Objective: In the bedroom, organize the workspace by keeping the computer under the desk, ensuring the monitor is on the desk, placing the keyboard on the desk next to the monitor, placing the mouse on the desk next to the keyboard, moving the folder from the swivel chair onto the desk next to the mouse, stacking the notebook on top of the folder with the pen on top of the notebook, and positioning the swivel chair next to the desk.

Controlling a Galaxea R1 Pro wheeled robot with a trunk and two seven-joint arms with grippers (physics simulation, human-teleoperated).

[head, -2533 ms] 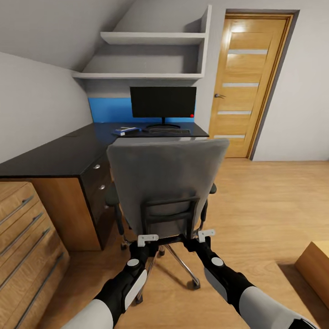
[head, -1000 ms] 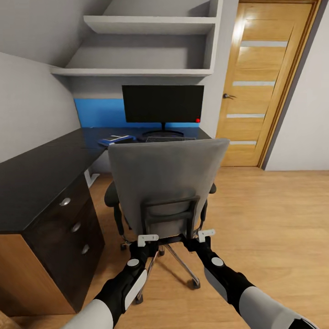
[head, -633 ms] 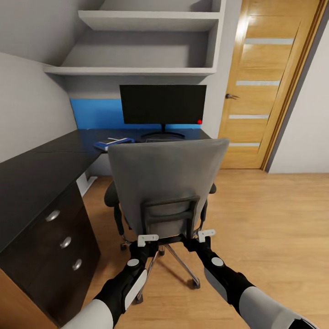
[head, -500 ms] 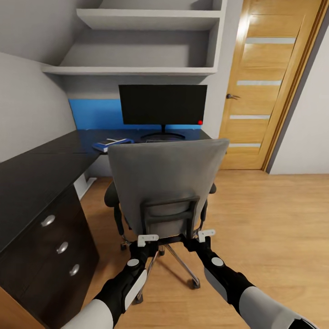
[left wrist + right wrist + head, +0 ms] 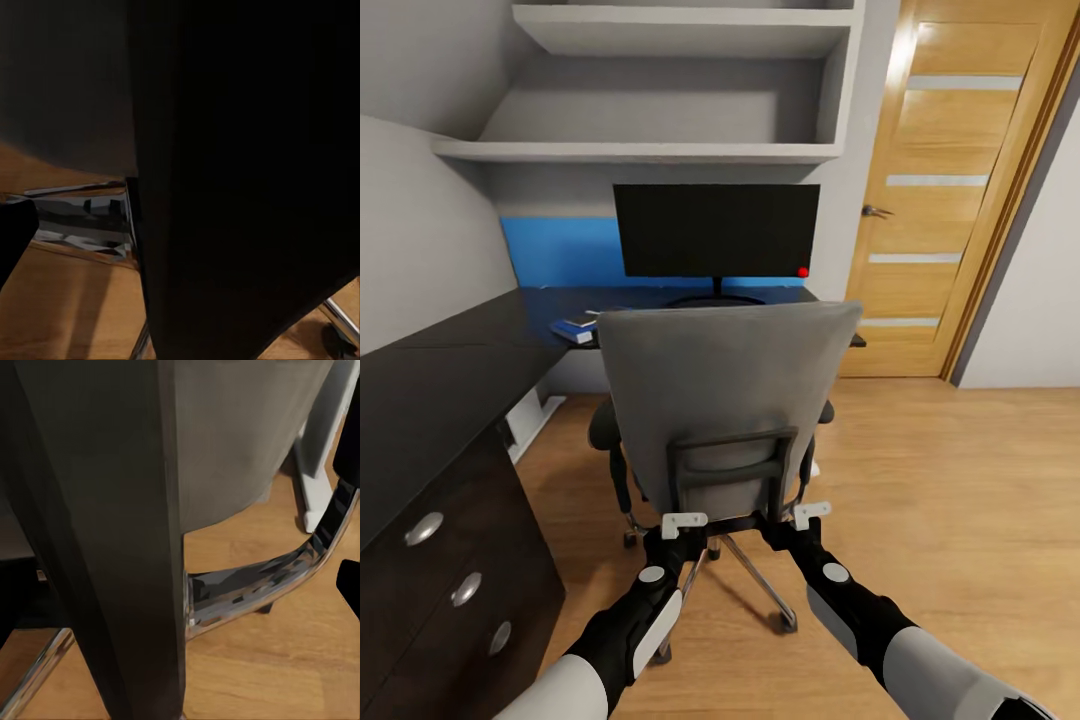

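Observation:
The grey swivel chair [image 5: 730, 390] stands with its back to me, close in front of the black desk [image 5: 530, 320]. My left gripper [image 5: 685, 524] and right gripper [image 5: 811, 514] are both shut on the dark frame low on its backrest. That frame [image 5: 240, 187] [image 5: 112, 510] shows very near in both wrist views, with the chrome base [image 5: 255, 585] below it. The black monitor [image 5: 716, 230] stands on the desk behind the chair. A blue flat stack [image 5: 575, 328] lies on the desk to its left. The backrest hides the seat, keyboard and mouse.
A wooden door [image 5: 960, 200] is at the right, and grey shelves [image 5: 660, 150] hang above the monitor. A dark drawer unit [image 5: 450, 590] stands close on my left. A white upright piece [image 5: 525, 425] stands under the desk. Open wood floor [image 5: 960, 500] lies to the right.
The camera has moved forward, so desk, monitor and door look nearer. The chair keeps its place against my grippers, rolling toward the desk with me. The drawers have slid off to the left.

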